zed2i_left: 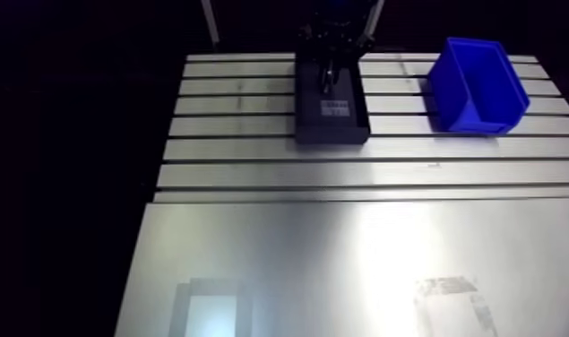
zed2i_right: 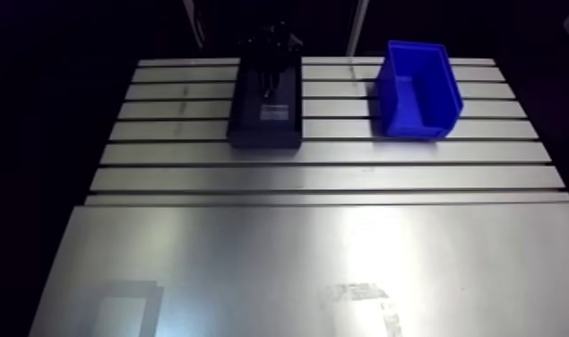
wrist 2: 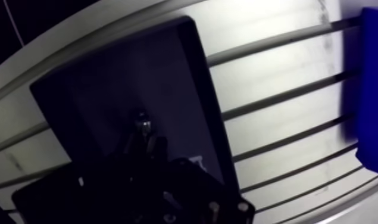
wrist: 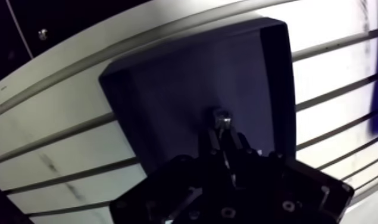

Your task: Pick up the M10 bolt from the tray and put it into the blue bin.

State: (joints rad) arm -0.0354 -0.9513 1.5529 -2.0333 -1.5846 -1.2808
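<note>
Black rectangular plastic tray, on slotted aluminium table: contains small silvery M10 bolt, pinched at the tips of two-finger gripper. Blue plastic open-topped bin: stands apart, beside tray.

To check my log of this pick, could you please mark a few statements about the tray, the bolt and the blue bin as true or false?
1. The gripper is over the black tray. True.
2. The M10 bolt lies in the blue bin. False: it sits between the gripper's fingers, over the tray.
3. The blue bin stands inside the tray. False: it stands apart from the tray, beside it on the slotted table.
4. The gripper is shut on the M10 bolt. True.
5. The tray hangs over the table's edge. False: in the arm view it lies wholly on the table.
</note>
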